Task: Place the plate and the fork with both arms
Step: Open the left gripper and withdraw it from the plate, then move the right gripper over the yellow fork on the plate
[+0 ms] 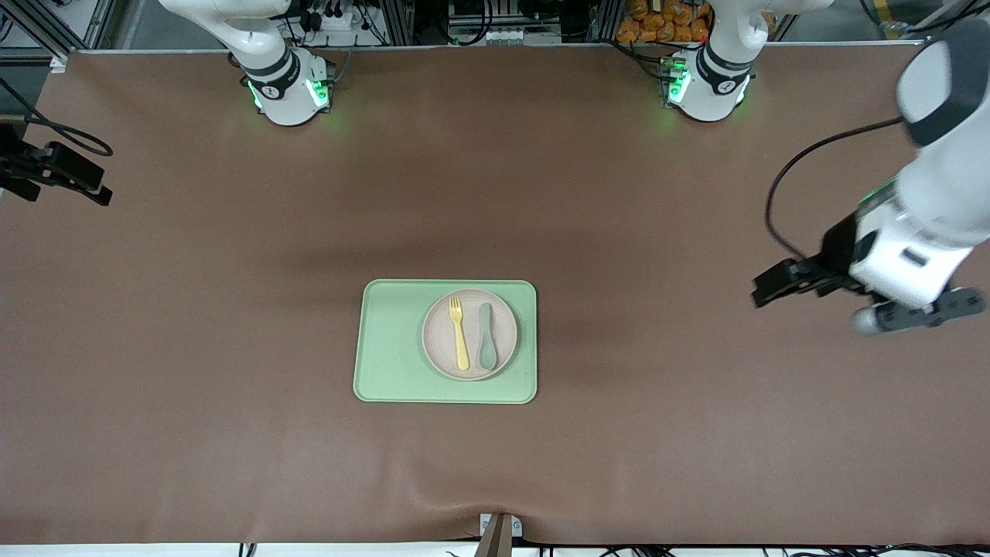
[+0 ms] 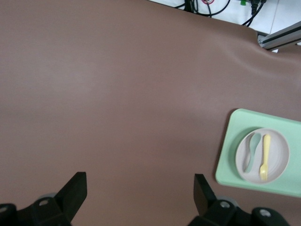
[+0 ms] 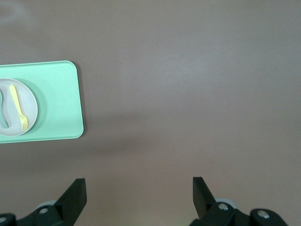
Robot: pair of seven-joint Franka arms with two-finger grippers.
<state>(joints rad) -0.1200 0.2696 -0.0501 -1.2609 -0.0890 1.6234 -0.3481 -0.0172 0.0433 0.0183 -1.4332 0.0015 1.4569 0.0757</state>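
The pale beige-pink plate [image 1: 438, 342] sits on the light-green tray [image 1: 394, 340] mid-table. The pale yellow fork [image 1: 459, 334] lies on the plate beside a grey-green spoon [image 1: 487, 337]. My left gripper [image 1: 767, 288] is open and empty over bare table toward the left arm's end, well away from the tray. My right gripper [image 1: 68, 193] is open and empty at the right arm's end. The left wrist view shows its open gripper [image 2: 140, 188], the plate [image 2: 278, 149] and the fork [image 2: 265, 157]. The right wrist view shows its open gripper [image 3: 139, 188], the plate [image 3: 29, 100] and the fork [image 3: 19, 108].
The brown mat [image 1: 232, 309] covers the table around the tray. Both arm bases [image 1: 286, 85] stand along the edge farthest from the front camera. A small bracket [image 1: 499, 530] sits at the nearest edge. The tray also shows in the left wrist view [image 2: 233, 141] and the right wrist view [image 3: 61, 103].
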